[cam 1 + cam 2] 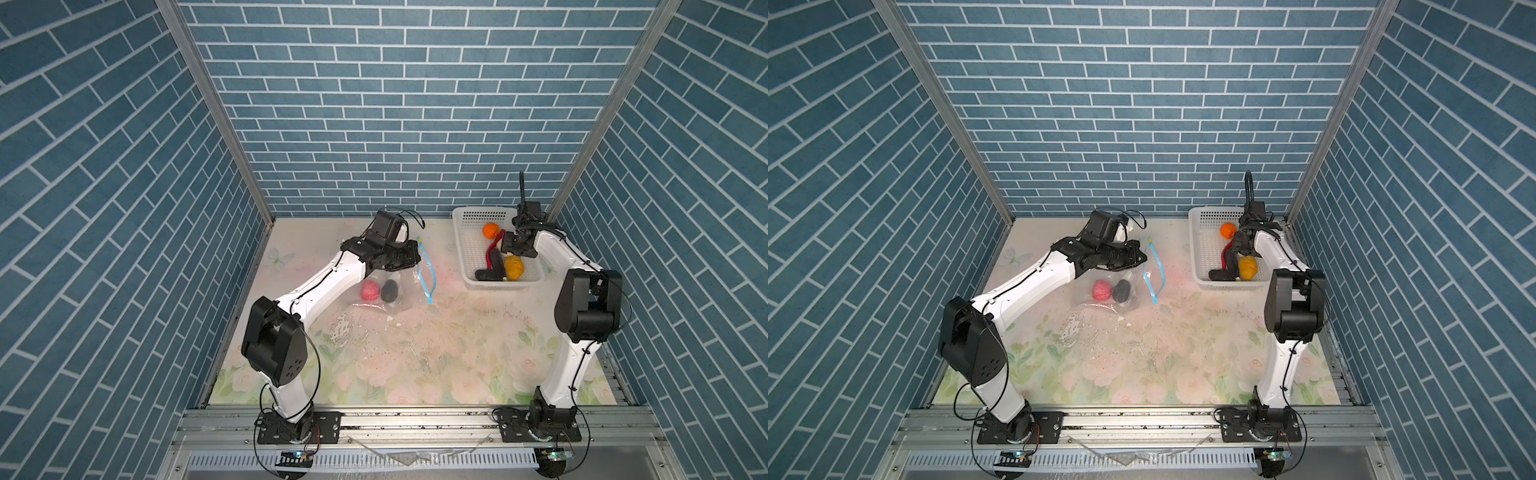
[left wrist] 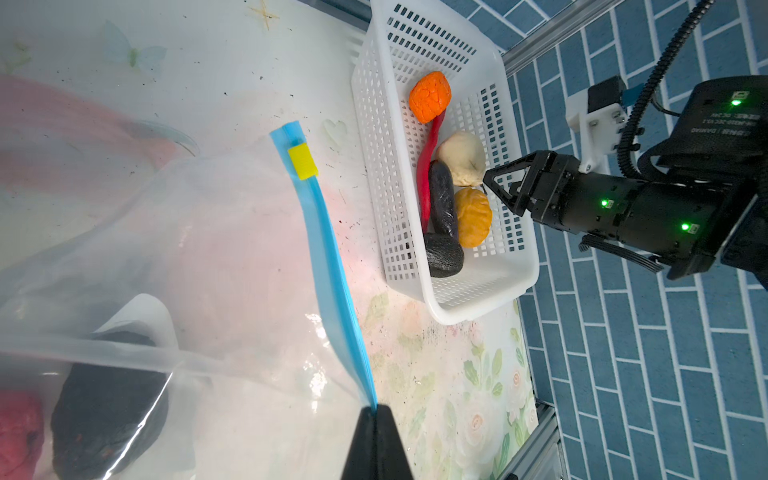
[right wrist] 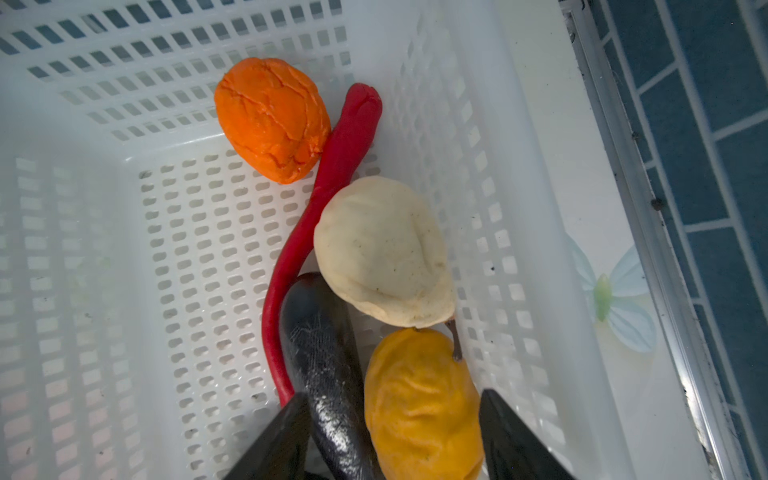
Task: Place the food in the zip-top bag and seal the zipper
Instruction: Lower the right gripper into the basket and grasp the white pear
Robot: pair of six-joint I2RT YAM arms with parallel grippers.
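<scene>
- The left gripper is clamped shut on the zipper, its fingertips pinching the light-blue strip partway between the yellow slider tab and the other end.
- The zip-top bag spreads out from that pinch, with its clear film slumped on the floral table under the gripper.
- In both top views the zipper's two blue lips stand apart, so the mouth gapes on the side facing the right gripper.
- Inside the bag, back behind the left fingertips, a pink lump and a black lump sit side by side.
- The right gripper is down inside the white basket, jaws spread wide and gripping nothing.
- Right at its tips, between the two fingers, lie the eggplant and the yellow-brown lump, just beside each other.
- Just ahead of the tips is the cream lump, touching the yellow-brown one.
- The red chili curves alongside the eggplant and runs on ahead.
- Farthest ahead is the orange lump, against the chili's thick end.
- A second black lump lies at the eggplant's other end, off to the right gripper's side.
</scene>
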